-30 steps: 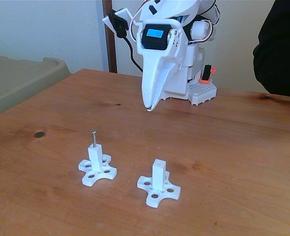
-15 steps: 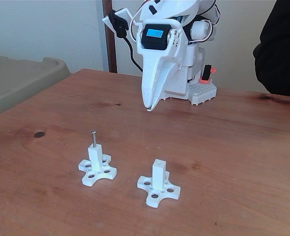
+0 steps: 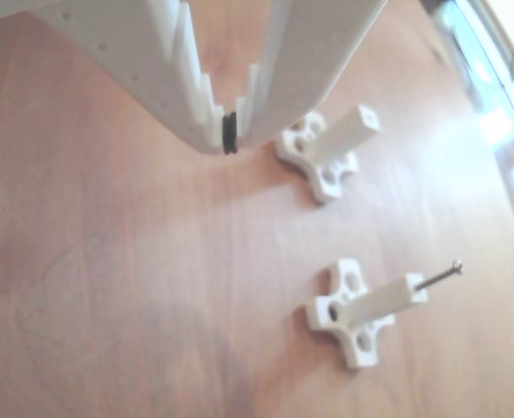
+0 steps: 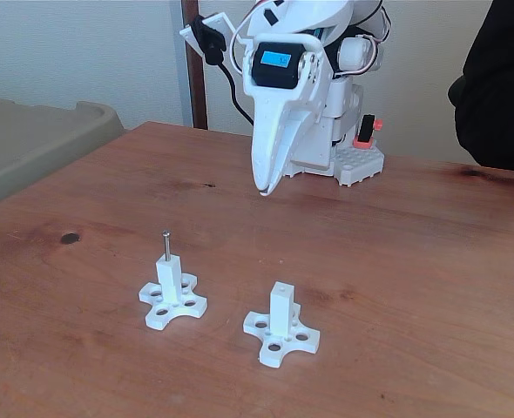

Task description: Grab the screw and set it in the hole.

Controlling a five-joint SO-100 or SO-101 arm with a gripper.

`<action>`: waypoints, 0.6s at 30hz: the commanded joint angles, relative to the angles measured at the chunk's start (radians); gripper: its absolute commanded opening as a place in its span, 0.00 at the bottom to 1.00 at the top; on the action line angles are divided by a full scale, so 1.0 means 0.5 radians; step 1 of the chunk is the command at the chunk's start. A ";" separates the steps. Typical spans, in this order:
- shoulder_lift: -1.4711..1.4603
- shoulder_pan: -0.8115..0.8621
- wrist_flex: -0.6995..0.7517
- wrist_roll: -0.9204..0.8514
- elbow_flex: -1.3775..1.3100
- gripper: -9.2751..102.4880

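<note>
The pincer (image 4: 263, 190) hangs above the tabletop (image 4: 414, 261), tips together and holding nothing. The screw (image 4: 165, 245) stands upright in the left post (image 4: 172, 279) in the fixed view; the hole (image 4: 280, 286) tops the right post (image 4: 280, 312), which is vacant. Recommended: spread the tips, descend over the screw head, grip the shank and lift straight up before moving sideways. The posts stand apart, leaving approach room. All tabletop edges lie well away.
</note>
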 commanded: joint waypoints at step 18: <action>-0.804 -0.012 0.006 0.107 -0.862 0.04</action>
